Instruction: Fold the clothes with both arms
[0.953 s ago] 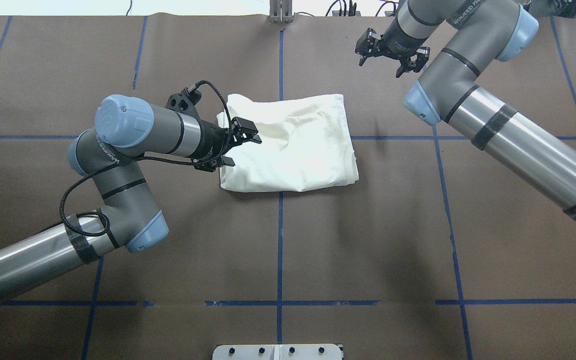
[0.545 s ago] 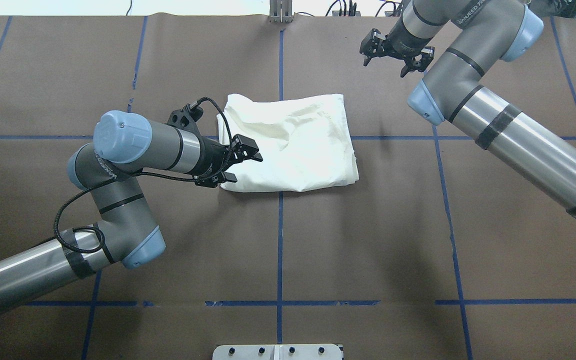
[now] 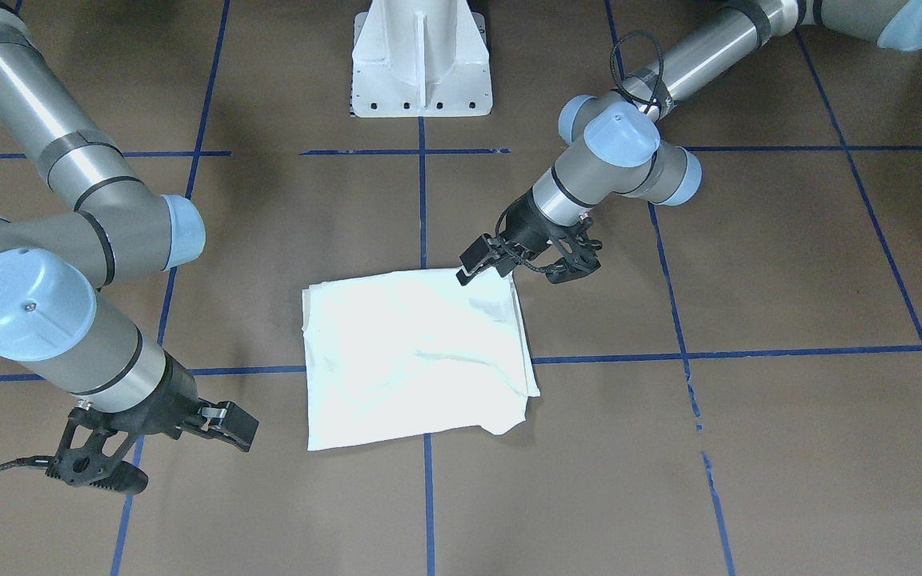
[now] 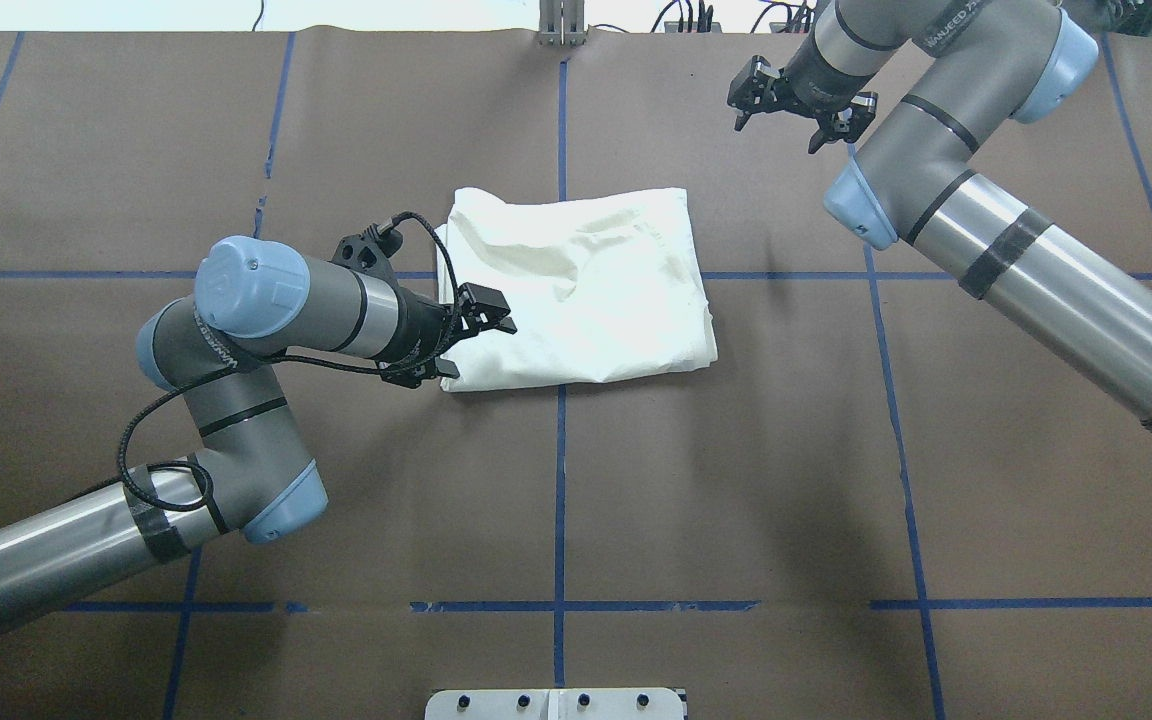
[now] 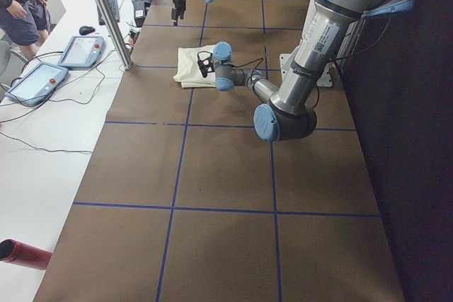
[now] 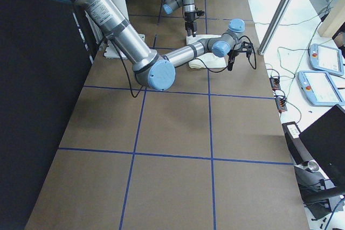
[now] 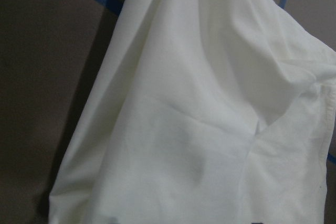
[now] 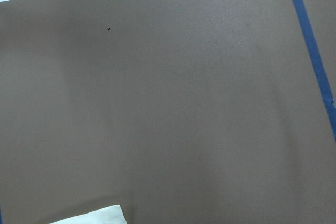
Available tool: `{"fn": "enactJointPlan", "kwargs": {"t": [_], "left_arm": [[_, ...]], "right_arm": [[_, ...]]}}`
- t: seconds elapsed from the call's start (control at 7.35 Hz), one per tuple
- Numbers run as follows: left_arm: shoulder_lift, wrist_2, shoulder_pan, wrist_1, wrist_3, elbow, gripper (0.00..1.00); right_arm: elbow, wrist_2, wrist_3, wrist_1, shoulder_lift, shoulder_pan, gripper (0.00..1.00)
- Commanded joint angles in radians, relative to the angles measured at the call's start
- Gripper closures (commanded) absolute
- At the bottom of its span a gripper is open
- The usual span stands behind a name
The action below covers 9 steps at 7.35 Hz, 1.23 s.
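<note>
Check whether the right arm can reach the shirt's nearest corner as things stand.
Probably yes. The right tool hangs open over bare table apart from the shirt, with nothing between them; the left tool is at the opposite edge, out of its path.

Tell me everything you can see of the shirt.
The shirt is cream-white soft cloth, folded into a rough rectangle, plain side up with no print showing. It lies flat but creased on the brown table, over a crossing of blue tape lines. The open left hand sits at its edge; whether it touches is unclear.
</note>
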Motion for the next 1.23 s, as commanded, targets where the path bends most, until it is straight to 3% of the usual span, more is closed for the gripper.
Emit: {"fn": "enactJointPlan", "kwargs": {"t": [0.0, 0.41, 0.68, 1.09], "left_arm": [[0.004, 0.002, 0.001, 0.005, -0.005, 0.000, 0.01], [0.004, 0.002, 0.000, 0.007, -0.005, -0.005, 0.01], [0.044, -0.006, -0.035, 0.015, 0.022, -0.025, 0.00], [0.180, -0.009, -0.117, 0.096, 0.212, -0.165, 0.00]], "right_arm": [[0.008, 0.000, -0.004, 0.001, -0.011, 0.004, 0.00], [0.020, 0.005, -0.023, -0.001, -0.029, 0.023, 0.00], [0.118, 0.025, -0.073, -0.006, -0.141, 0.055, 0.00], [0.280, 0.068, -0.177, -0.009, -0.343, 0.139, 0.00]]}}
